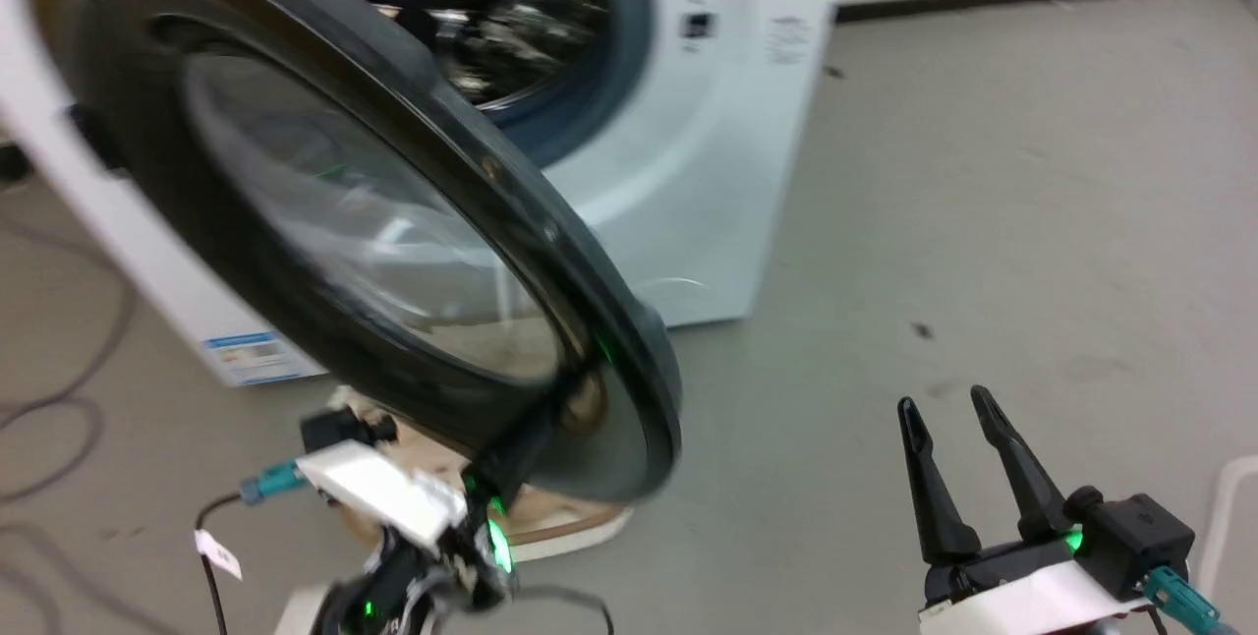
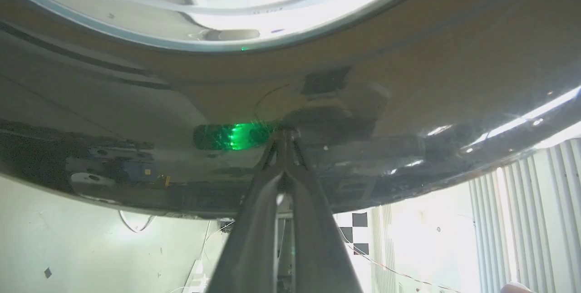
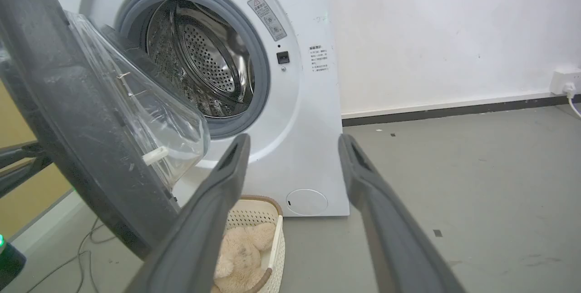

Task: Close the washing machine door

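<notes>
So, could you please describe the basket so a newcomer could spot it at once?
Find the white washing machine. On the floor at its foot, beneath the open door, sits the basket: cream, perforated, holding something beige and fluffy.

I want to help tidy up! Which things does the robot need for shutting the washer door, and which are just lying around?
Job: the large round black-rimmed glass door; the big white box-shaped washing machine; the left hand, shut, tips against the door.
Lying about: the cream perforated plastic basket; the fluffy beige toy in it; the white wall socket.
</notes>
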Robot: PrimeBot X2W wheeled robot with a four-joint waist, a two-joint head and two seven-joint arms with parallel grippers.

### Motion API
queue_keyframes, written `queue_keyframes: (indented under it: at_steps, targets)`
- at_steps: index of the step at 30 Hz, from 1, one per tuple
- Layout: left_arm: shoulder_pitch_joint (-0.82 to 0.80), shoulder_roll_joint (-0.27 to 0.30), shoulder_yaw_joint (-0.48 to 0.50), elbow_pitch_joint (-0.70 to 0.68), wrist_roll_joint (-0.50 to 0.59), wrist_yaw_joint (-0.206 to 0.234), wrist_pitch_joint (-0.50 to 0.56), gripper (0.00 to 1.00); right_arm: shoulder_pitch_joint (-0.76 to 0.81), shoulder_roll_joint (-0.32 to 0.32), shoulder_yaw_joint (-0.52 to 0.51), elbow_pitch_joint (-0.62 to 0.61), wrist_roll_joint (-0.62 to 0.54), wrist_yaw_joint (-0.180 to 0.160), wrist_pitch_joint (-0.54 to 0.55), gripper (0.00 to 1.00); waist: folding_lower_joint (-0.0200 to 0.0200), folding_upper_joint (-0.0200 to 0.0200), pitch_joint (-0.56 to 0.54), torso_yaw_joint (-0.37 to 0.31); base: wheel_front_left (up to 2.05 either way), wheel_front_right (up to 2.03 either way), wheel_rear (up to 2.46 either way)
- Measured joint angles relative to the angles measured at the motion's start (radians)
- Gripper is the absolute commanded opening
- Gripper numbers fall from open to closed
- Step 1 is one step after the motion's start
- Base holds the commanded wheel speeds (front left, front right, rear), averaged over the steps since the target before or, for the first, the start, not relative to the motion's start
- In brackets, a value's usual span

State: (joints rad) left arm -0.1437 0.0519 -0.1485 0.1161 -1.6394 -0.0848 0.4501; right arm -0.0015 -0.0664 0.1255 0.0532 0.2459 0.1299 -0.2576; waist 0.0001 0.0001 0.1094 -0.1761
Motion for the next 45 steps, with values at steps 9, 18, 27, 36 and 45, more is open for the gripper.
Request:
queue_keyframes:
  at_steps: [9, 18, 27, 36, 45]
  targets:
    - [-0.188, -0.001, -0.005, 0.126, -0.024, -0.016, -0.221, 0.0, -0.01, 0.008, 0.011, -0.003, 0.004, 0.0, 0.0, 1.0, 0.0, 0.0, 0.057, -0.161, 0.0, 0.0, 0.0]
    - [-0.356, -0.002, -0.012, 0.276, -0.046, -0.03, -0.344, 0.0, -0.015, 0.011, 0.017, -0.003, 0.021, 0.0, 0.0, 1.0, -0.0001, 0.0, 0.096, -0.239, 0.0, 0.0, 0.0]
    - [-0.376, -0.002, -0.056, 0.334, -0.032, -0.038, -0.319, 0.0, -0.017, 0.012, 0.014, 0.001, 0.029, 0.0, 0.0, 1.0, -0.0001, 0.0, 0.072, -0.189, 0.0, 0.0, 0.0]
    - [-0.113, 0.211, -0.341, 0.167, 0.387, -0.041, -0.325, 0.0, -0.002, 0.013, -0.028, -0.004, 0.013, 0.0, 0.0, 1.0, -0.0001, 0.0, 0.012, -0.039, 0.0, 0.0, 0.0]
    - [-0.079, 0.378, -0.309, 0.091, 0.795, 0.043, -0.681, 0.0, 0.014, 0.007, -0.04, -0.008, 0.002, 0.0, 0.0, 1.0, -0.0001, 0.0, -0.035, 0.103, 0.0, 0.0, 0.0]
